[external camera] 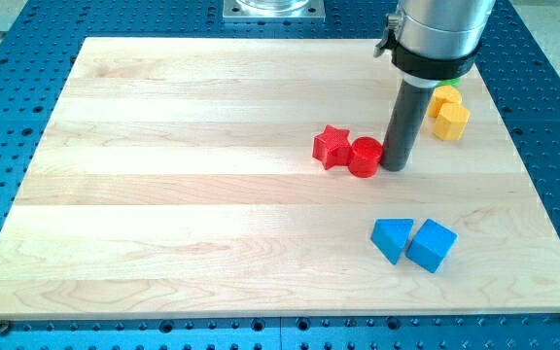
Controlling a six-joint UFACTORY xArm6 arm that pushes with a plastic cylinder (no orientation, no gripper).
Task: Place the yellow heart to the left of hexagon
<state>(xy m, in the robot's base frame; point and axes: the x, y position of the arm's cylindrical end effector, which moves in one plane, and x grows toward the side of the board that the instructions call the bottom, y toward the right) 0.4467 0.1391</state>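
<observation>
My tip rests on the board right beside a red round block, touching or nearly touching its right side. A red star sits against that block's left side. Two yellow blocks lie close together at the view's upper right. The upper one is partly hidden behind the rod and may be the heart. The lower one looks many-sided, like a hexagon. Both are to the right of my tip and a little above it.
A sliver of a green block shows just above the yellow ones. A blue triangle and a blue cube sit together at the lower right. The wooden board lies on a blue perforated table.
</observation>
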